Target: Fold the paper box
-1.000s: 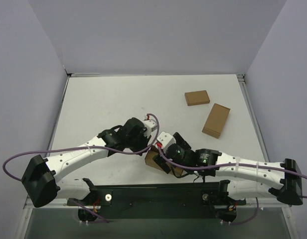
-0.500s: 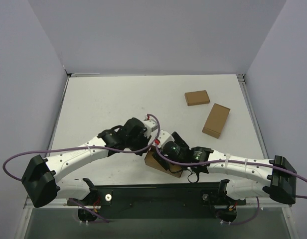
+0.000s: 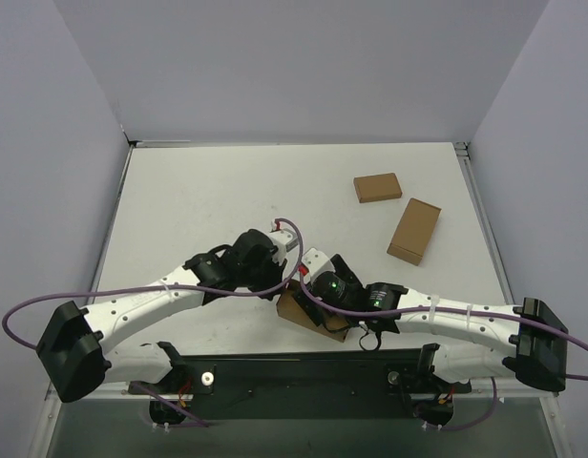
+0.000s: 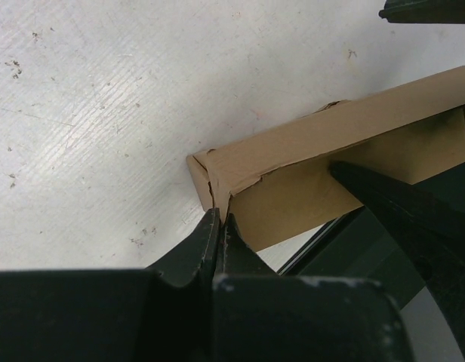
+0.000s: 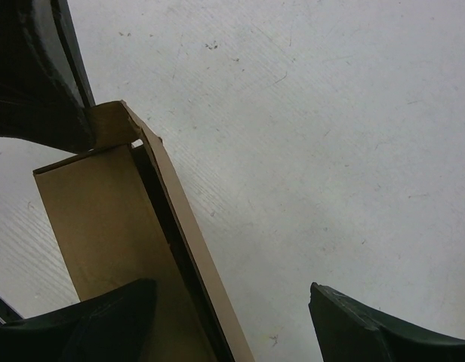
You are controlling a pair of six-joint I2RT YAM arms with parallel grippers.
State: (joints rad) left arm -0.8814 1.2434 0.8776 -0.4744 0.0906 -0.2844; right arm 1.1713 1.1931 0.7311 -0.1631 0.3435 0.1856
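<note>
The left gripper (image 4: pixel 220 219) clamps a ragged corner of the paper box (image 4: pixel 293 162) as the right gripper (image 5: pixel 229 294), jaws apart, straddles its wall; tugging could tear it.

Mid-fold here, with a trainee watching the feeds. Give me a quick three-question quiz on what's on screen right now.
1. True or false: the left gripper is shut on a corner of the paper box.
2. Pick one. The right gripper is: A) shut on a spare carton; B) open, astride one wall of the paper box; C) out of every view.
3. How many small brown boxes lie on the table, away from both arms?

Key: 1 true; 2 B; 3 two.
</note>
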